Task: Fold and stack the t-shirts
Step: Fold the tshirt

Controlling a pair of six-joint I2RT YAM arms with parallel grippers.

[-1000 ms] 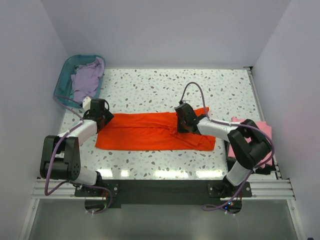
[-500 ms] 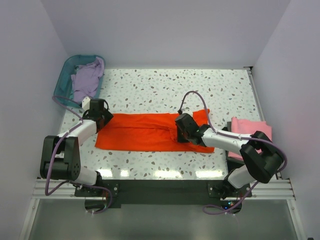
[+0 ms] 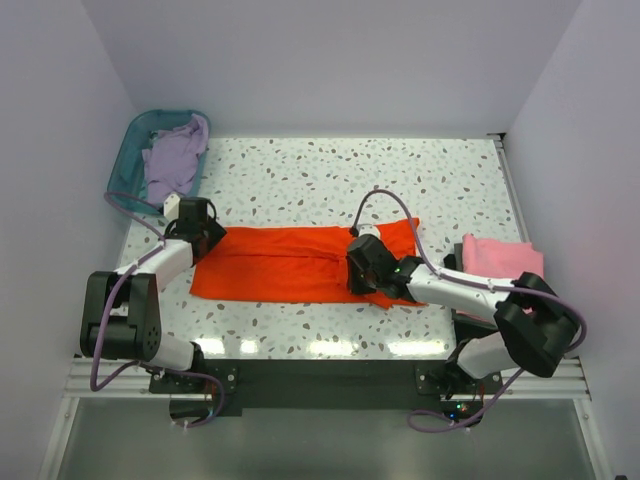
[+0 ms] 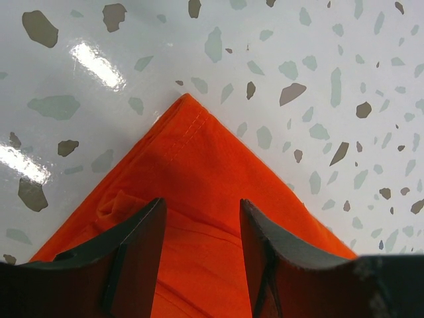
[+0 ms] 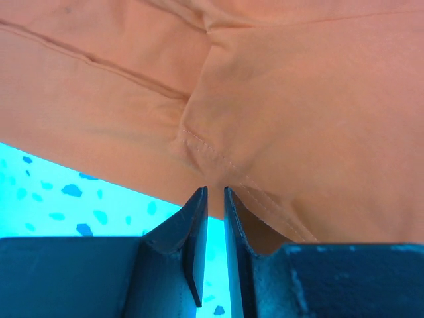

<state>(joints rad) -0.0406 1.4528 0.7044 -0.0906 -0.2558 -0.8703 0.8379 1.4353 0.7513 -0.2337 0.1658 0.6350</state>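
White-linked left arm (image 3: 160, 265) and right arm (image 3: 455, 287), black joints (image 3: 120, 312), lilac cables (image 3: 386, 191), dark pincer fingers (image 4: 136, 255)

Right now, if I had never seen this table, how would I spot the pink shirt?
Start at the speckled table, where a long orange-red t-shirt lies spread across the near half. Look to the table's right edge: the pink t-shirt sits there as a small folded block. It alone is pale pink and folded; the lavender t-shirt is heaped in the teal basket.

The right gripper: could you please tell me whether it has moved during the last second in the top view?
Yes. Judged against the table, the right gripper has moved toward the near edge, across the orange-red t-shirt.
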